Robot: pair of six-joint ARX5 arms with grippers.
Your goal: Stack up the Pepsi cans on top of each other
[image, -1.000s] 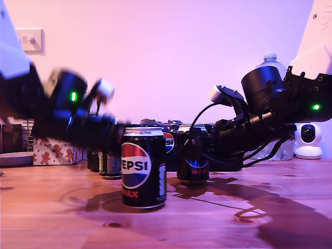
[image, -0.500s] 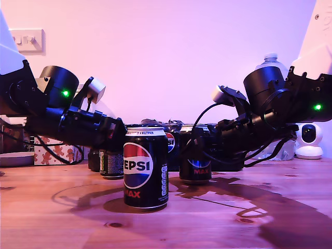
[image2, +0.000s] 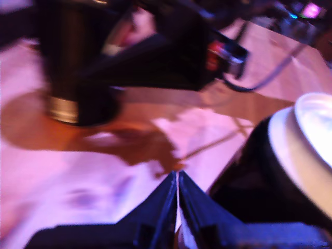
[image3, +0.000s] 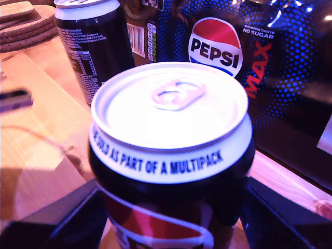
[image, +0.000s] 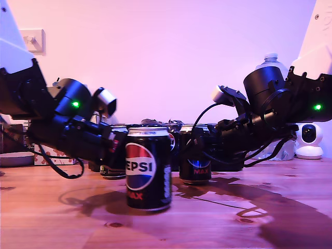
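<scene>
A black Pepsi Max can with a silver rim (image: pixel 149 168) stands upright on the wooden table (image: pixel 62 218), near the camera, in the middle of the exterior view. Just beside it, my first gripper (image2: pixel 178 194) has its jaws pressed together and holds nothing. Farther back, a second black Pepsi can (image3: pixel 171 155) stands between the spread jaws of my second gripper (image3: pixel 171 218); whether they touch it, I cannot tell. A third black can (image3: pixel 96 41) stands behind, beside a black shrink-wrapped multipack (image3: pixel 259 67).

first wrist view blurred, rear can (image: pixel 110 168) half-hidden (by arm)
</scene>
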